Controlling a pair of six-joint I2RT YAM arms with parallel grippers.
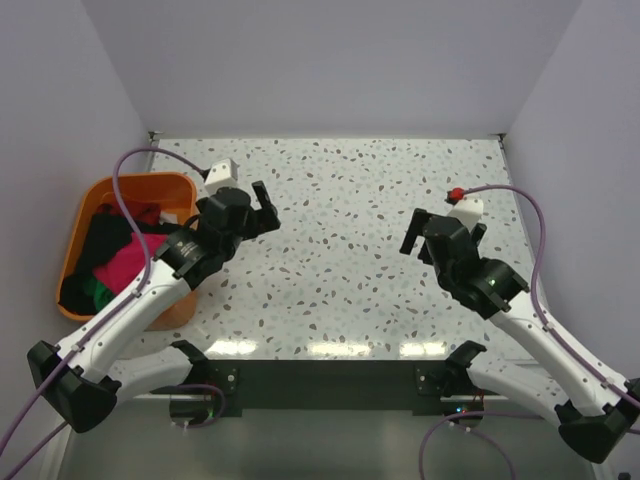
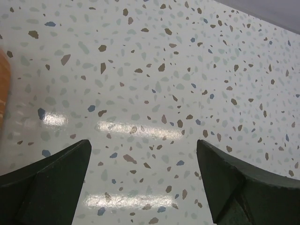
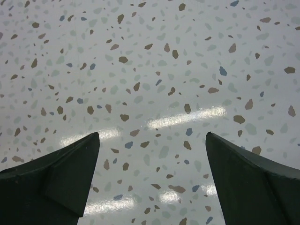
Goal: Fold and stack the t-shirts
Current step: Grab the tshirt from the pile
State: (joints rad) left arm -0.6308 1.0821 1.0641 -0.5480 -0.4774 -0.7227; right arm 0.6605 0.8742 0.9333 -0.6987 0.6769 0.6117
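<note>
Left gripper (image 2: 143,141): jaws spread wide, nothing held, poised over the speckled table (image 1: 340,290). Right gripper (image 3: 152,134): jaws equally wide, nothing held, above the same table. T-shirts, unfolded: heaped in the orange tub (image 1: 135,182) at the table's left edge, just beside the left arm. Green shirt (image 1: 95,290) nearest, crimson-pink shirt (image 1: 128,258) mid-heap, black shirt (image 1: 100,238) and dark red shirt (image 1: 146,212) behind.

left end effector (image 2: 143,143): two dark wedge-shaped fingers (image 2: 51,183) spread wide, with only the white speckled terrazzo-pattern counter (image 2: 154,70) and its glare streaks between them. Blurred orange sliver (image 2: 3,89) at the counter's left edge. Grey wall strip (image 2: 276,9) past its far right corner.
</note>
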